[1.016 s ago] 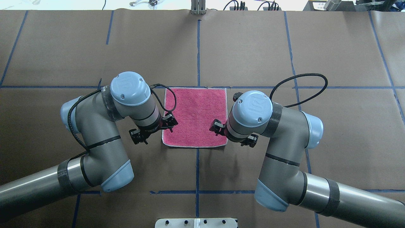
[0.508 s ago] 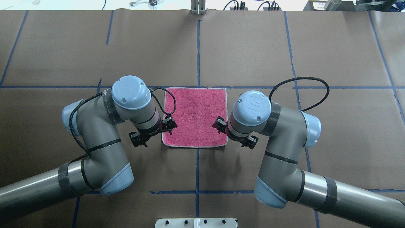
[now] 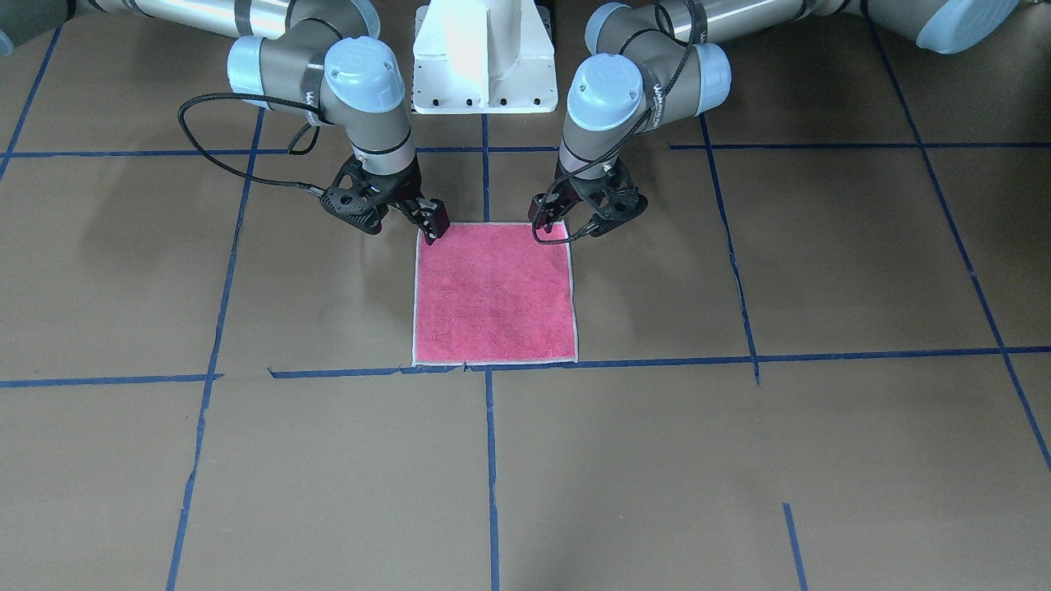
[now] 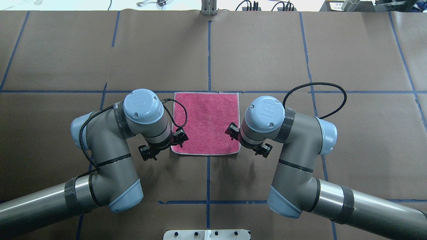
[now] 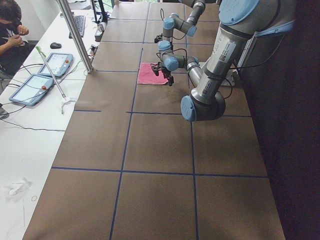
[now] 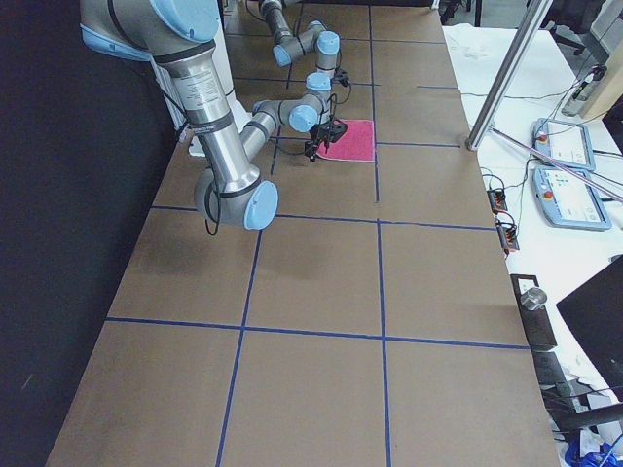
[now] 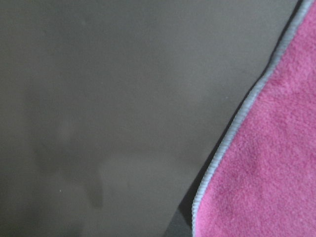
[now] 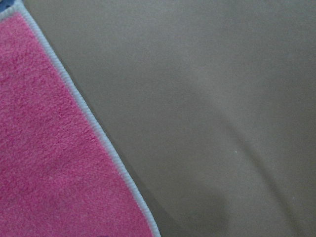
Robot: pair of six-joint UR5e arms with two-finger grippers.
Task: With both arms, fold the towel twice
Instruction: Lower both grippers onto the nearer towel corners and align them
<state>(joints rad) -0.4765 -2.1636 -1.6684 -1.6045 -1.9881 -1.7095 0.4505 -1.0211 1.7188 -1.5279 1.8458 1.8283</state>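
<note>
The small square terry towel point(image 4: 206, 123), pink-red face up with a thin whitish stitched edge, lies flat at the middle of the brown paper-covered surface point(image 4: 267, 50). The black open-frame left pincer point(image 3: 577, 218) and right pincer point(image 3: 400, 218) each stand spread wide at one robot-side corner of the towel, one finger over the cloth and the other over bare paper.

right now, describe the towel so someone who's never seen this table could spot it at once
On the brown table marked into squares by blue tape, find the white pedestal at the robot's edge. Just in front of it, between the left gripper and right gripper, lies the towel. It is the only pink-red thing there: a flat square with a thin whitish edge.
</note>
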